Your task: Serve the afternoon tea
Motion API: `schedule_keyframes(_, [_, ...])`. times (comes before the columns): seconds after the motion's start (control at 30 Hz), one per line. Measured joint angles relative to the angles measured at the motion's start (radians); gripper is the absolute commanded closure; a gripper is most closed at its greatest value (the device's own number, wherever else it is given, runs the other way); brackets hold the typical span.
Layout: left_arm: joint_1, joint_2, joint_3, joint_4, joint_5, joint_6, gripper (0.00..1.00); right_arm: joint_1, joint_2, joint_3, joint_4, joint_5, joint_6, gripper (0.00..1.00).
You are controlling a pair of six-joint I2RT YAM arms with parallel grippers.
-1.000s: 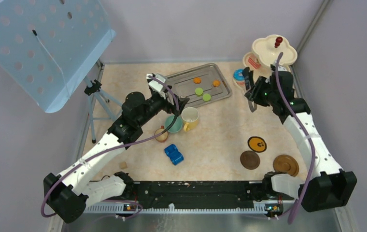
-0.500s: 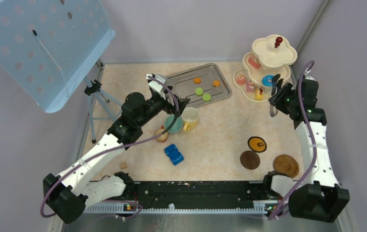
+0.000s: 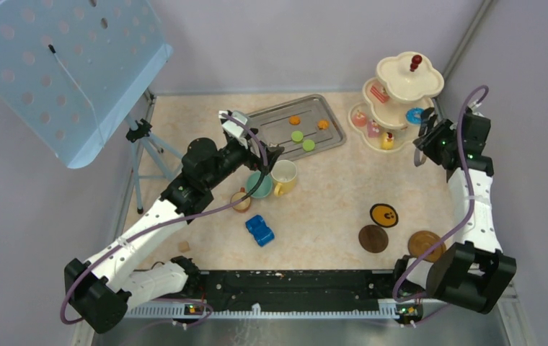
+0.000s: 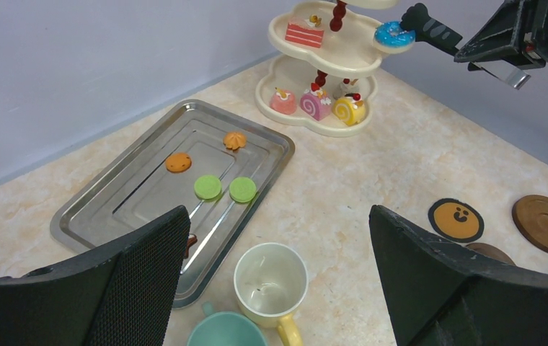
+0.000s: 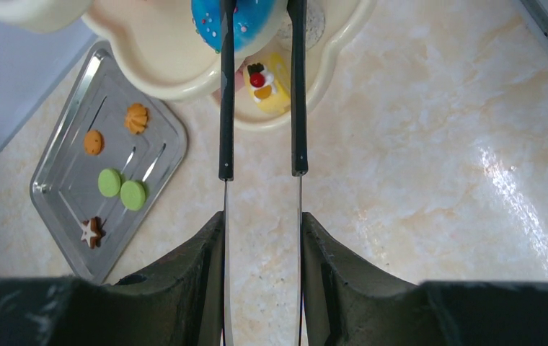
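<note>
The cream three-tier stand (image 3: 430, 75) stands at the back right, with small cakes on its lower tiers. My right gripper (image 3: 432, 141) (image 5: 260, 223) is shut on black tongs (image 5: 226, 108) (image 4: 430, 25). The tong tips flank a blue doughnut (image 3: 414, 115) (image 4: 391, 33) (image 5: 246, 21) at the middle tier's right edge. My left gripper (image 3: 271, 155) (image 4: 277, 213) hangs open and holds nothing, above the yellow-and-cream mug (image 3: 283, 175) (image 4: 271, 281) and the teal cup (image 3: 259, 185) (image 4: 224, 331). A small brown cup (image 3: 241, 200) sits beside them.
A steel tray (image 3: 329, 101) (image 4: 76, 223) holds green macarons (image 4: 221, 189) and orange biscuits. Three coasters (image 3: 383, 215) (image 3: 373, 238) (image 3: 427, 245) lie front right. A blue toy car (image 3: 259, 231) sits mid-table. A tripod (image 3: 141, 137) with a perforated blue board stands left.
My right arm has swung right around the stand's front, carrying the tongs and doughnut from the stand's left side to its right edge. The left arm has not moved.
</note>
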Motion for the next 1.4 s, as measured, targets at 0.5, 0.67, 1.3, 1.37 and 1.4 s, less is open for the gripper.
schedule_keyframes(0.5, [0.000,0.009,0.000,-0.001,-0.008,0.001,0.01,-0.042,0.221,0.082,0.175,-0.074,0.033,1.00])
schedule_keyframes(0.67, [0.000,0.009,0.000,-0.001,-0.010,0.006,0.01,-0.042,0.246,0.100,0.193,-0.075,0.036,0.94])
schedule_keyframes(1.3, [0.000,0.008,0.000,-0.001,-0.011,0.008,0.01,-0.073,0.287,0.148,0.145,-0.120,0.008,0.57])
schedule_keyframes(1.37, [0.000,0.008,0.000,-0.001,-0.011,0.008,0.01,-0.073,0.287,0.149,0.130,-0.119,-0.001,0.58])
schedule_keyframes(1.4, [0.000,0.008,0.000,-0.001,-0.011,0.008,0.01,-0.073,0.286,0.152,0.116,-0.117,-0.005,0.58])
